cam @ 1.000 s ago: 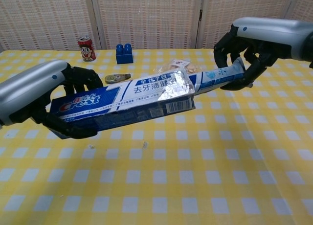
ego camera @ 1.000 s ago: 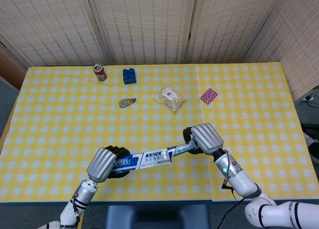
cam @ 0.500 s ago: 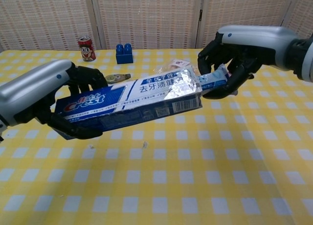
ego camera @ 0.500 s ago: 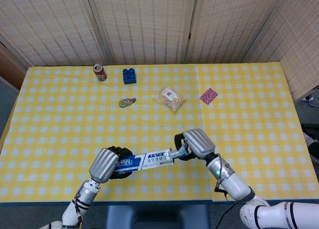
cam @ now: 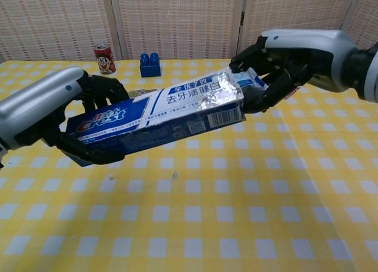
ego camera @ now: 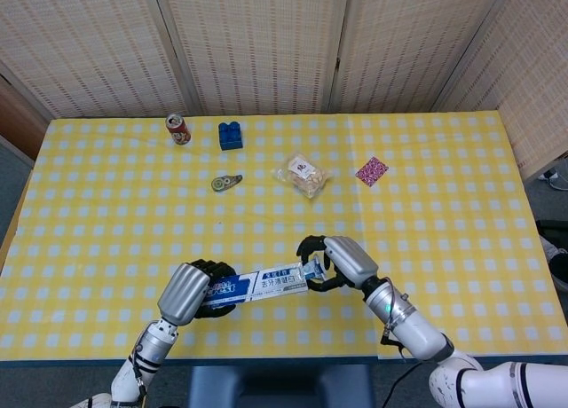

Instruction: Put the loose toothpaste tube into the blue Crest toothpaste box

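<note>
My left hand (ego camera: 185, 292) (cam: 56, 118) grips the blue Crest toothpaste box (ego camera: 259, 286) (cam: 153, 118) by its closed end and holds it above the table, slanted up toward the right. The toothpaste tube (ego camera: 314, 268) (cam: 249, 81) is mostly inside the box; only its flat tail sticks out of the open silver-lined end. My right hand (ego camera: 342, 261) (cam: 283, 59) holds that tail, fingers curled around it right at the box mouth.
On the yellow checked table (ego camera: 426, 204) lie a red can (ego camera: 178, 129), a blue toy brick (ego camera: 231, 135), a tape dispenser (ego camera: 225, 183), a snack bag (ego camera: 301, 175) and a pink sachet (ego camera: 371, 170), all in the far half.
My right hand has moved left toward the box, sliding the tube deeper in. Far less of the tube shows than a second ago. The box has tilted up slightly.
</note>
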Controlling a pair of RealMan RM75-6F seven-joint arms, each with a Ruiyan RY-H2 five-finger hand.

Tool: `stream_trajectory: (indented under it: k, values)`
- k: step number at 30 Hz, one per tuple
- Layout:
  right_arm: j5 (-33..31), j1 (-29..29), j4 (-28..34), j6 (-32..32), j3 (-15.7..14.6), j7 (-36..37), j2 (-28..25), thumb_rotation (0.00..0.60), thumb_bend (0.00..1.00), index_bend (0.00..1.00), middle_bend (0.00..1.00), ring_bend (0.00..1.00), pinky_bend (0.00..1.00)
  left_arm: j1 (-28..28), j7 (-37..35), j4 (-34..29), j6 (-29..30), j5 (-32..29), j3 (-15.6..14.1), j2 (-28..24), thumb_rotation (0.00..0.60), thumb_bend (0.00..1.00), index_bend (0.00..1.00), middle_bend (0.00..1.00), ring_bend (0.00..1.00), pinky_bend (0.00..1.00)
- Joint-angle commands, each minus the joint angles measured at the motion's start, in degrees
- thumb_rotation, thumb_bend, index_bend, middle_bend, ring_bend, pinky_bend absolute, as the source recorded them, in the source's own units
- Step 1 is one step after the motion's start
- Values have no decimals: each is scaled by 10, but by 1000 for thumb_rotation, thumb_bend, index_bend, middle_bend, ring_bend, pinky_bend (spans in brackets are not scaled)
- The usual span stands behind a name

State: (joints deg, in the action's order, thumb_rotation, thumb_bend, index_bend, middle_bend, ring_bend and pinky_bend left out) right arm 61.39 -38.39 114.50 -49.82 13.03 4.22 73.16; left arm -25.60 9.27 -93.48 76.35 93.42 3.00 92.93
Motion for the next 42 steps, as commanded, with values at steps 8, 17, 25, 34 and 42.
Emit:
stream_trajectory:
  k: [8, 17, 25, 34, 42]
  values:
    - [107, 32, -3, 52, 24, 214, -47, 600, 388, 0, 84, 113, 318, 2, -19, 2, 12, 1, 6, -2, 600, 202, 692, 758, 608, 677]
    - [165, 45, -2, 49, 18, 288, -100, 600, 349, 0, 14, 105, 291, 3, -32, 5, 18, -3, 12, -6, 600, 201, 693, 759, 609, 677]
    - [224, 62, 0, 12, 13, 382, -131, 600, 346, 0, 2, 108, 280, 5, -55, 0, 31, -5, 22, -12, 600, 201, 694, 760, 610, 677]
    - [362, 85, -68, -76, -30, 518, -167, 600, 342, 0, 63, 128, 285, 8, -79, -1, 42, -1, 24, -18, 600, 201, 699, 766, 614, 677]
    - [398, 116, -184, -132, -85, 414, -121, 600, 469, 0, 776, 801, 851, 8, -80, 4, 41, -2, 23, -21, 600, 201, 699, 766, 614, 677]
